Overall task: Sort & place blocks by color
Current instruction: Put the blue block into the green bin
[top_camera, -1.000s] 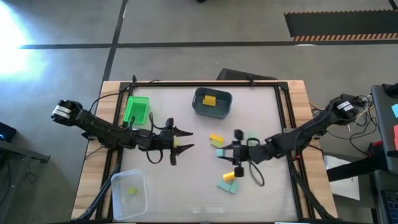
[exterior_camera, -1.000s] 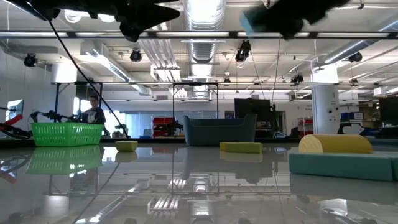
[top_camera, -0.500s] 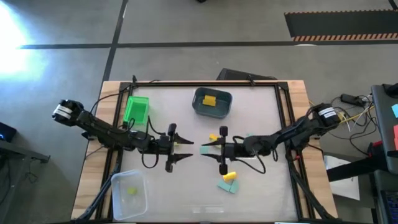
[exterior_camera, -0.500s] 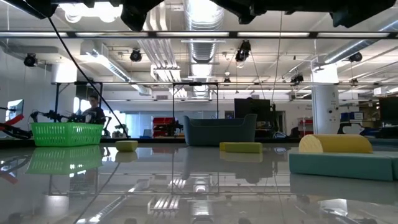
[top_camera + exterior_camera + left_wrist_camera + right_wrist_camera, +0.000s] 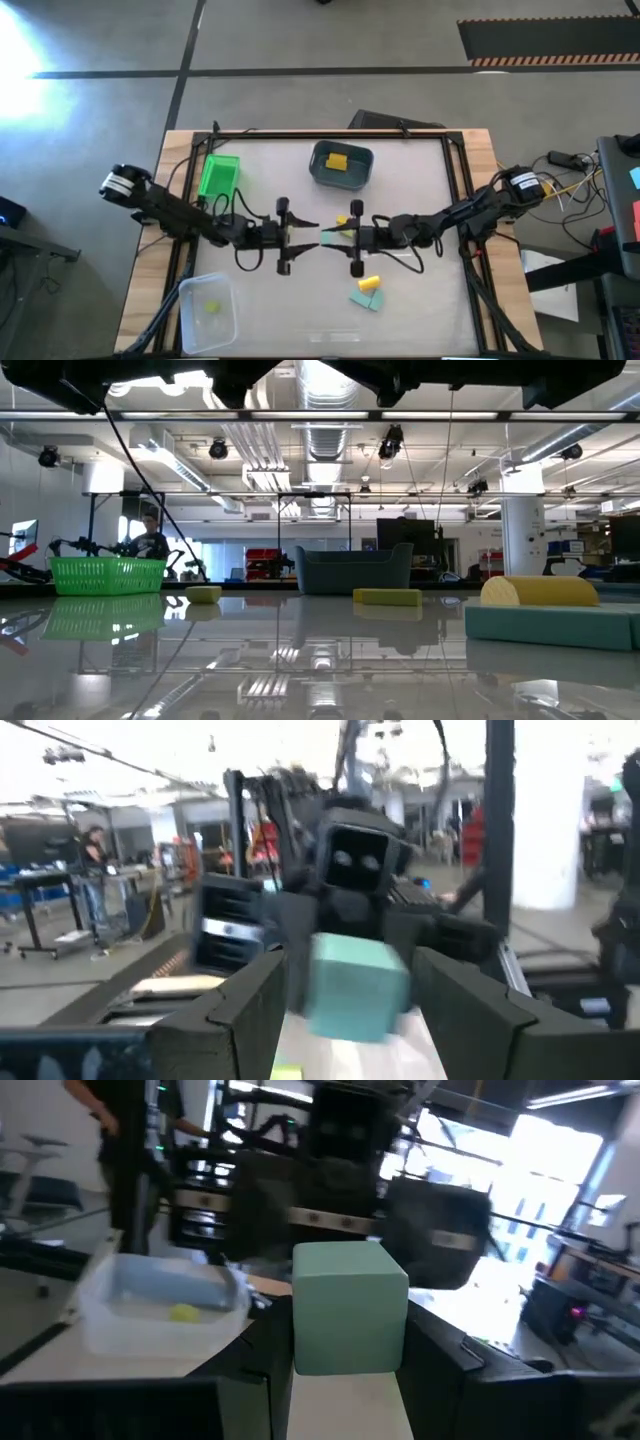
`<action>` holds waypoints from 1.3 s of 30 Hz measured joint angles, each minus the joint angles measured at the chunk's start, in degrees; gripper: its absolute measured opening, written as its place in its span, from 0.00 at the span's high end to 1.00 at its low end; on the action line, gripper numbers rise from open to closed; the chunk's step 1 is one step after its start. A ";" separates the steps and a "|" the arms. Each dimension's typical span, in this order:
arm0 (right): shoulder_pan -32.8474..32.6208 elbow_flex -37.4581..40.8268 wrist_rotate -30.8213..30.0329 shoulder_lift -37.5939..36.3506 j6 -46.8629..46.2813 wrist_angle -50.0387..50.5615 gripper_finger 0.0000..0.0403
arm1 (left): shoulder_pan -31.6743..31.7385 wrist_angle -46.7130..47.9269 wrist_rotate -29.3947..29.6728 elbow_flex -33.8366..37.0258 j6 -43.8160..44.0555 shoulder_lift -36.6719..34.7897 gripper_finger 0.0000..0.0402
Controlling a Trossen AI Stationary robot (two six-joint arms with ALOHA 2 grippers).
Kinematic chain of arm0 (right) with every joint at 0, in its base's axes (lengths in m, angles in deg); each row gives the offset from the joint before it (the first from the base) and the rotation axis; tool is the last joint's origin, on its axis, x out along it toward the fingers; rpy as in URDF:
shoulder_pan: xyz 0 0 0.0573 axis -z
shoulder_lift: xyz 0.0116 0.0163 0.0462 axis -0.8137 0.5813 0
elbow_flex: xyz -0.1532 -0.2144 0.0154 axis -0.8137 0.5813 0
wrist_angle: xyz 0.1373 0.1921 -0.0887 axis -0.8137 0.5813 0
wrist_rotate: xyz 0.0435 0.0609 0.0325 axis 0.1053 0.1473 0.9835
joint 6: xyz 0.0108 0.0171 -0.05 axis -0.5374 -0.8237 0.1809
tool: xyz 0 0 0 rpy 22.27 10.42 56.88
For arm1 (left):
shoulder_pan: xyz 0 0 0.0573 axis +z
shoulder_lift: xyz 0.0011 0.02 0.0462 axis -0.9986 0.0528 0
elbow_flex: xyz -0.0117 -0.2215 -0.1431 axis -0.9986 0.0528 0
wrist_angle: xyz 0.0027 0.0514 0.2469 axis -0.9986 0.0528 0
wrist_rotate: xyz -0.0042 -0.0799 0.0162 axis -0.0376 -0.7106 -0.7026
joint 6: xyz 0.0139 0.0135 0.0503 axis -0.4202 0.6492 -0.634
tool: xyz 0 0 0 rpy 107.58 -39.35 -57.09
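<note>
A teal block (image 5: 328,238) hangs in the air over the middle of the table, held by my right gripper (image 5: 336,238), which is shut on it. My left gripper (image 5: 313,237) faces it from the left, open. In the left wrist view its fingers (image 5: 250,1010) stand on either side of the teal block (image 5: 355,988) with a gap on each side. On the table lie a yellow block (image 5: 346,221), a yellow rounded block (image 5: 369,284) and two teal blocks (image 5: 366,301). In the low view both grippers show in part along the picture's top edge. My right gripper pinches the teal block (image 5: 348,1315) between its two fingers (image 5: 440,1370), one on each side face. The fingers lie level and come from the table's right. The block is lifted clear of the table and sticks out past the fingertips toward my left gripper.
A dark bin (image 5: 341,165) holding a yellow block stands at the far middle, a bright green bin (image 5: 219,176) at the far left, and a clear bin (image 5: 207,310) with a lime block at the near left. A black frame (image 5: 455,200) borders the table.
My right gripper has moved toward the table's left, turned level and carried the teal block up clear of the table. My left gripper has shifted a little toward the right and the near edge. The two now face each other over the table's middle.
</note>
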 joint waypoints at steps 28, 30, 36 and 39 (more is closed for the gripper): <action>2.54 -0.04 0.56 0.00 -2.03 1.41 0.70 | 2.41 -8.37 0.00 -0.68 -0.49 6.93 0.71; 2.61 -0.01 -0.23 0.00 -2.10 1.93 0.65 | 2.82 -6.95 0.36 -0.68 1.12 6.76 0.71; 2.72 -0.04 -12.16 -1.06 -0.82 7.65 0.41 | 5.71 2.83 6.90 -0.36 7.70 4.45 0.71; 2.67 -0.10 -22.52 -2.99 -0.88 13.61 0.34 | 8.34 17.57 11.78 -0.33 12.87 -0.16 0.71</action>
